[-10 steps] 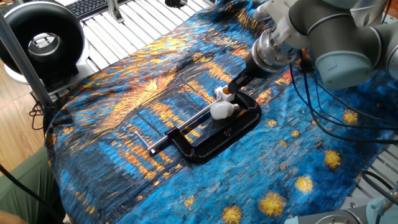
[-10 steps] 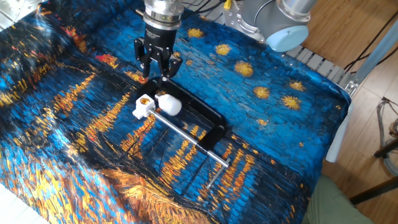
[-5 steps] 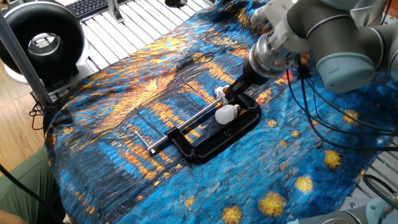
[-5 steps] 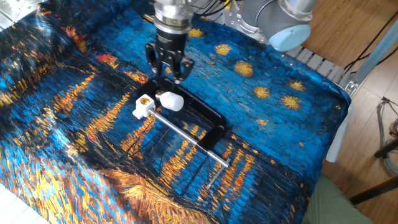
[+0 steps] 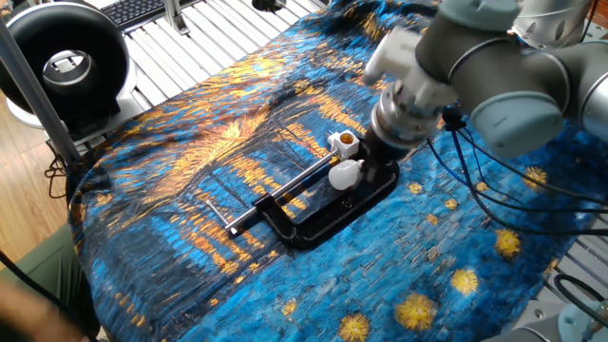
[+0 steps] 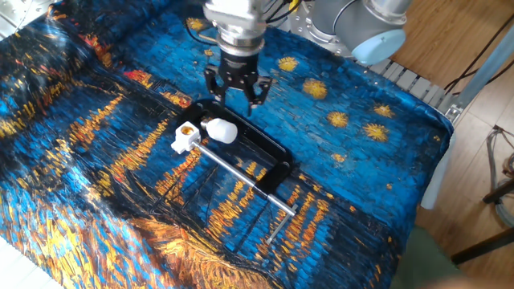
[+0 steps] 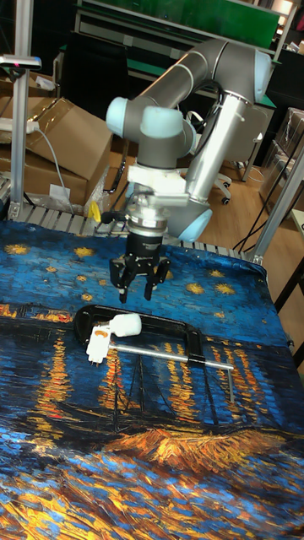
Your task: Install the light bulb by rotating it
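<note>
The light bulb (image 6: 220,130) is a small white globe lying on its side, its neck pointing at the white socket block (image 6: 185,138) with a brass opening. Both rest at the jaw end of a black C-clamp (image 6: 269,148) on the cloth. My gripper (image 6: 237,91) hangs open and empty just above and behind the bulb, apart from it. In the tall fixed view the gripper (image 7: 138,283) is above the bulb (image 7: 127,324) and the socket block (image 7: 98,342). In one fixed view the bulb (image 5: 345,174) lies beside the gripper (image 5: 373,160), whose fingertips are partly hidden.
The clamp's long silver screw rod (image 6: 245,177) runs out across the blue and orange painted cloth (image 6: 96,160). A black round device (image 5: 65,65) stands at the table's far left corner. Cables (image 5: 494,190) trail from the arm over the cloth.
The gripper has moved sideways from above the socket block to behind the bulb, turned, and spread its fingers wider. The bulb shifted slightly and now lies still.
</note>
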You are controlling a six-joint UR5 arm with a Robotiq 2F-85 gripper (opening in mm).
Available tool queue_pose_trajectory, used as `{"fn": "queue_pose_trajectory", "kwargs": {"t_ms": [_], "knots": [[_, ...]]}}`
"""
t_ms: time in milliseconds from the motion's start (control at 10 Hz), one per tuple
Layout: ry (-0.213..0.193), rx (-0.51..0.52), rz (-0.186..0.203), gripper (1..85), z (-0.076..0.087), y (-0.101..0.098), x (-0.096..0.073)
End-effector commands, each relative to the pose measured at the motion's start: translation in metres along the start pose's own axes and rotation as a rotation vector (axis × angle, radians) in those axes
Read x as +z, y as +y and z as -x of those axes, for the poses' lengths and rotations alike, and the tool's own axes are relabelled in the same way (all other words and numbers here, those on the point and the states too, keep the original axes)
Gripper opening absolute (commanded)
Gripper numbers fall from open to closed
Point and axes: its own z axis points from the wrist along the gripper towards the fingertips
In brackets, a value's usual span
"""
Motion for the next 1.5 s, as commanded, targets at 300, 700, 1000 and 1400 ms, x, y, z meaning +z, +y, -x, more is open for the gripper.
{"fn": "queue_pose_trajectory", "kwargs": {"t_ms": [300,700,1000,1400], "knots": [[0.145,-0.395,-0.107,63.0,-0.021,-0.023,0.002],[0.141,-0.454,-0.104,63.3,-0.001,-0.016,-0.002],[0.140,-0.469,-0.101,63.0,0.001,-0.016,0.000],[0.143,-0.490,-0.076,62.3,0.004,-0.026,-0.007]]}}
